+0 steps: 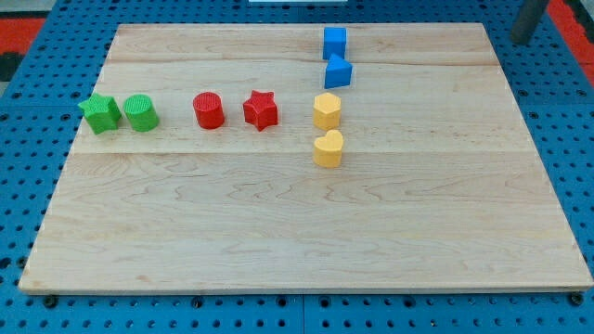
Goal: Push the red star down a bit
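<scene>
The red star (261,109) sits on the wooden board (297,223) in its upper middle. A red cylinder (209,110) stands just left of it. A yellow hexagon (327,110) is to its right, with a yellow heart (329,148) below that. My tip (522,40) shows at the view's top right corner, beyond the board's edge and far from the red star and every other block.
A blue cube (334,42) and a second blue block (338,70) stand above the yellow hexagon. A green star (99,113) and a green cylinder (141,112) stand at the board's left. Blue pegboard (28,186) surrounds the board.
</scene>
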Controlling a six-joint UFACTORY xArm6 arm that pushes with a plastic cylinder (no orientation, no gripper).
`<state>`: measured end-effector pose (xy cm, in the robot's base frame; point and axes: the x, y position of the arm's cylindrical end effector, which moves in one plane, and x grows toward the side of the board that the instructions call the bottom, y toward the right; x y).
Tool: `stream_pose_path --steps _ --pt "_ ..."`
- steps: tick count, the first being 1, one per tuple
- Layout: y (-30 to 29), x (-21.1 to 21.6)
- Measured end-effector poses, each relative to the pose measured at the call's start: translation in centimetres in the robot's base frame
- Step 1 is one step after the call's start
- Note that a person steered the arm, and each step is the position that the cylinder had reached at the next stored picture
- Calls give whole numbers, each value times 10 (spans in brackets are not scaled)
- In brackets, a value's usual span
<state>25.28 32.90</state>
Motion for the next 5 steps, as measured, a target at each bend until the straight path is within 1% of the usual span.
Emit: stream_pose_path --steps 1,2,3,4,5 --pt "-51 44" --pt "-111 45" --pt "-159 62" --pt "-234 79" --pt "-284 83"
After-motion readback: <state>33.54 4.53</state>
